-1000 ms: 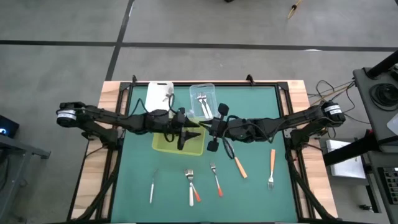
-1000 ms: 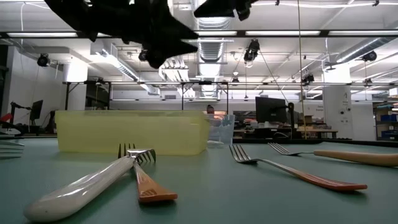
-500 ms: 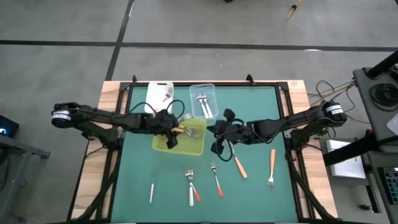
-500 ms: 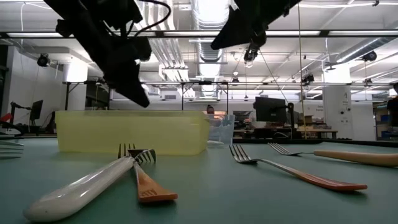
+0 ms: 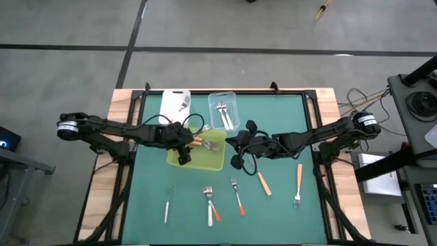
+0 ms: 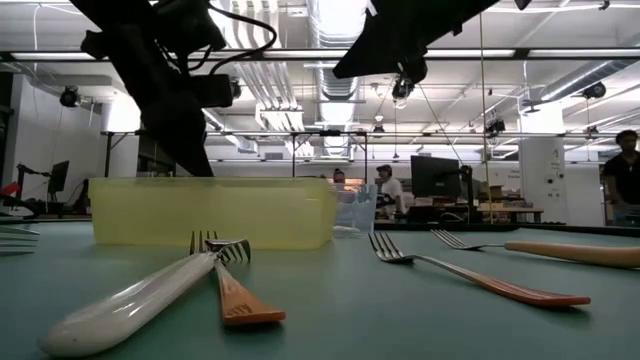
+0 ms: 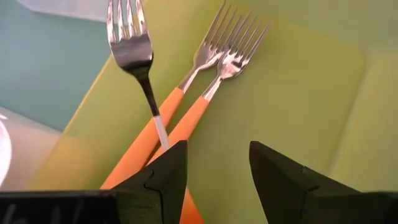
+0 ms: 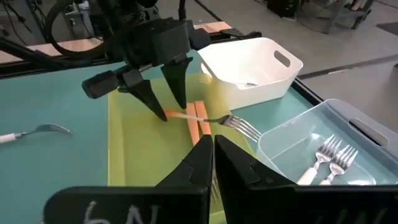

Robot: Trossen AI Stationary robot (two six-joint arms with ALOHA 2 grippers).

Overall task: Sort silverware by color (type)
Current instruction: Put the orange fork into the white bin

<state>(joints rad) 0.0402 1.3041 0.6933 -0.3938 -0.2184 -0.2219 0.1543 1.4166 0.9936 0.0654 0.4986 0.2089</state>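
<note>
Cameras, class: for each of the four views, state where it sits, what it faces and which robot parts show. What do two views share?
High: overhead, looking down; both arms, yellow-green tray.
Low: table height, level; fork near, arms above.
Left wrist: over the tray; open left claw, orange-handled forks.
Right wrist: faces the left claw; shut right claw, white tub.
Shared: both wrist views show those forks.

No legible text except the handwriting on the right claw.

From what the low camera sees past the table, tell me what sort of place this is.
Most likely a large open robotics lab or workshop. Exposed ceiling ducts and strip lights run overhead, computer monitors sit on workbenches, and people stand at stations behind the green table.
</note>
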